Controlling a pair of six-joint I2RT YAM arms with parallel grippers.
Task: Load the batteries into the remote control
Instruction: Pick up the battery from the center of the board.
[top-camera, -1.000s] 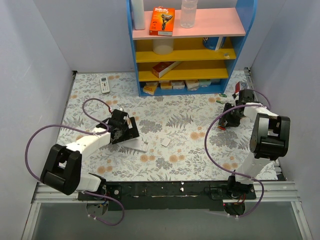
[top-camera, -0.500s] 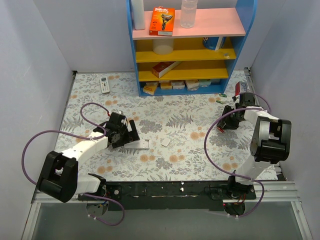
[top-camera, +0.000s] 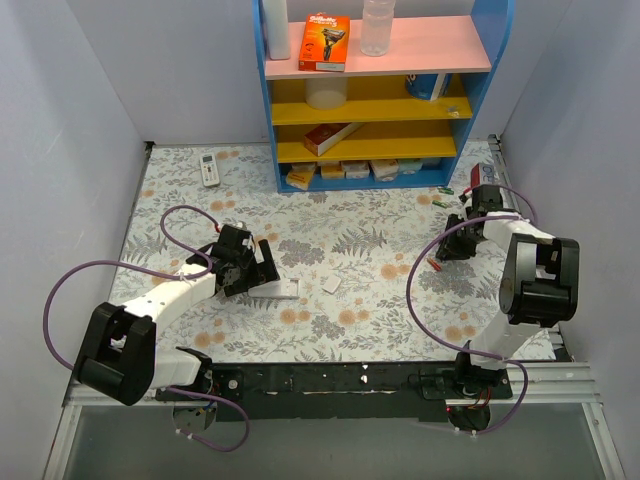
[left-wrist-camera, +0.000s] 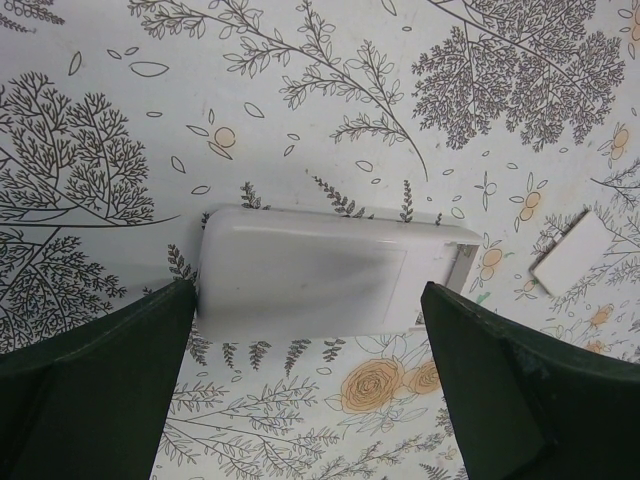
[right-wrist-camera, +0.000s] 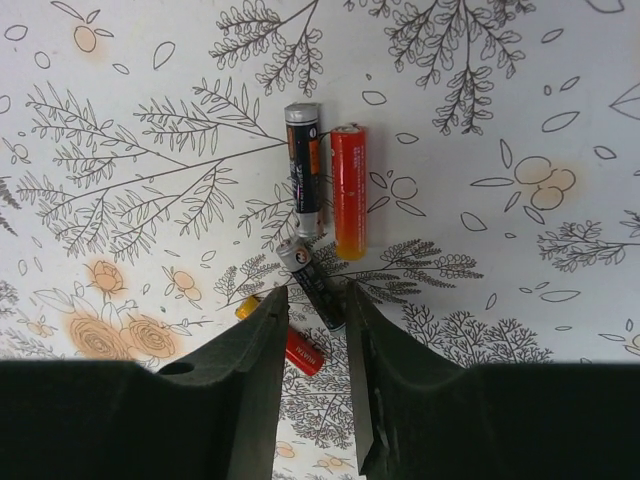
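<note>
Remote control (left-wrist-camera: 290, 265) lies flat on the counter (top-camera: 380, 300), back up, batt. bay open at one end. A small white cover (left-wrist-camera: 572, 250) lies loose near that end. Left tool (left-wrist-camera: 308, 290) is spread wide w/ a finger either side of the remote, not pinching it.

Batteries (right-wrist-camera: 349, 190) are well apart from it, over at the right. Two lie side by side. A dark cell (right-wrist-camera: 308, 272) sits angled btwn the fingers of the right tool (right-wrist-camera: 318, 298), and a red cell (right-wrist-camera: 300, 350) lies partly under one finger. Right tool is narrowed around the dark cell — can't tell if the pads bite yet.

Risks, as I judge them:
- The dark cell sits skewed to the jaws, so closing may roll it or squirt it out.
- The finger over the red cell could drag it along.
- A slanted grip would make seating in the bay awkward — and the remote may slide unless the left tool clamps it.
</note>
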